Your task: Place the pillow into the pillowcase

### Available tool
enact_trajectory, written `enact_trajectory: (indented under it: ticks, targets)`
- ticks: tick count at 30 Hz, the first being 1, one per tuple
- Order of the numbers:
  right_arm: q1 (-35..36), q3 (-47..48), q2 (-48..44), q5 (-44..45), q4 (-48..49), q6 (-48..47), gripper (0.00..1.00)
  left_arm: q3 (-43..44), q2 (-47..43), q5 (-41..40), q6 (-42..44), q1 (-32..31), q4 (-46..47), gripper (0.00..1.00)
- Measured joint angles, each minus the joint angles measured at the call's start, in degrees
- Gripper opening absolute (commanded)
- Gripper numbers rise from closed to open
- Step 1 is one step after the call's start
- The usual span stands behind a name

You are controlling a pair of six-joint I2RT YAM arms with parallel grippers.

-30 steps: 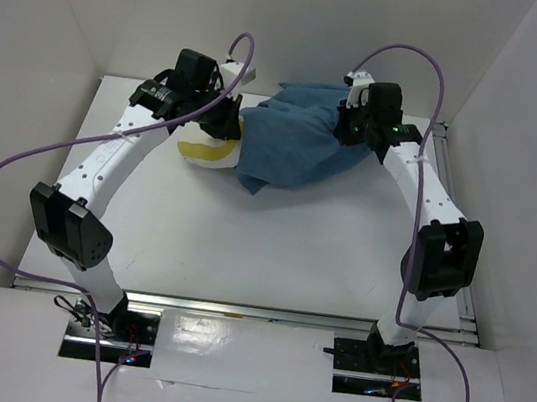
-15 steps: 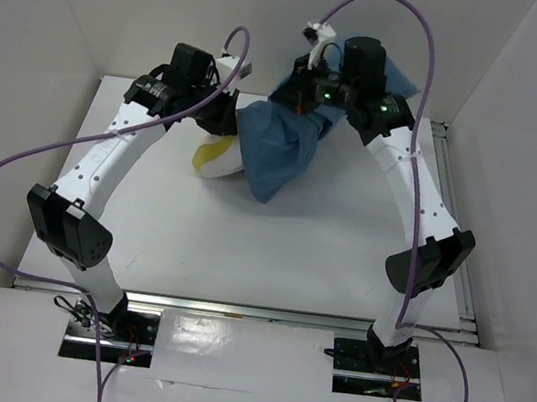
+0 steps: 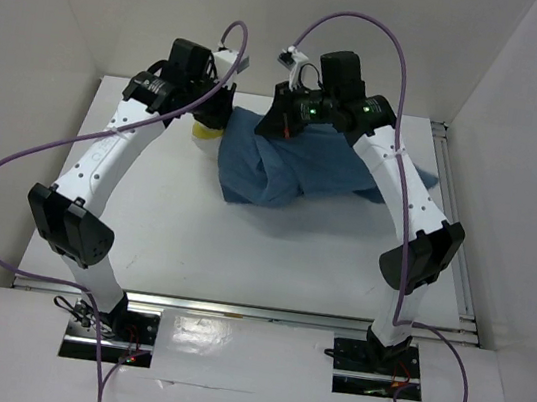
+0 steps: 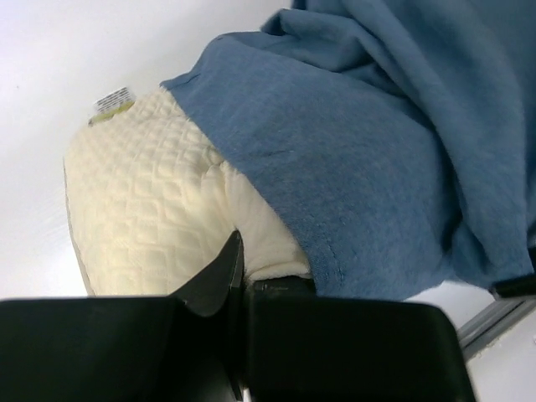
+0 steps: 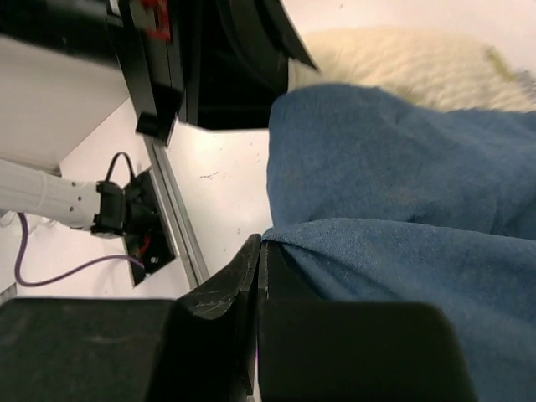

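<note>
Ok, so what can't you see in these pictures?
1. Most of the pillow: top view, the pillowcase and the left arm cover it.
2. Left end effector's fingertips: top view, that same arm partly hides them.
3. Far end of the pillowcase: left wrist view, cut off by the right edge.
4. Writing on the pillow's tag: left wrist view, too small to read.

The pillow [image 4: 142,209] is cream-white, quilted in a small wavy diamond pattern, with a yellow-green tab and a white printed label [image 4: 111,102] at one corner. The pillowcase [image 4: 360,167] is plain dusty blue. The table [image 3: 241,248] is white. The left arm [image 3: 104,151] and right arm [image 3: 407,186] are white with black joints, their cables [image 3: 357,16] purple. Green lights [image 3: 365,104] glow on the right arm.
</note>
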Motion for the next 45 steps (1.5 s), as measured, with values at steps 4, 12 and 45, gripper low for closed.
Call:
enact_trajectory:
  ticks: [4,12,45]
  targets:
    - [-0.7,0.2,0.3,-1.0,-1.9,0.0,0.0,0.0,0.0,-0.5,-0.1,0.5,1.8,0.0]
    - [-0.4,7.2,5.1,-4.2,-1.8,3.2,0.0,-1.0,-0.5,-0.6,-1.0,0.7,2.7,0.0]
    - [-11.0,9.3,7.5,-10.7,2.6,6.3,0.0,-12.1,-8.1,0.4,-4.7,2.1,8.4,0.0]
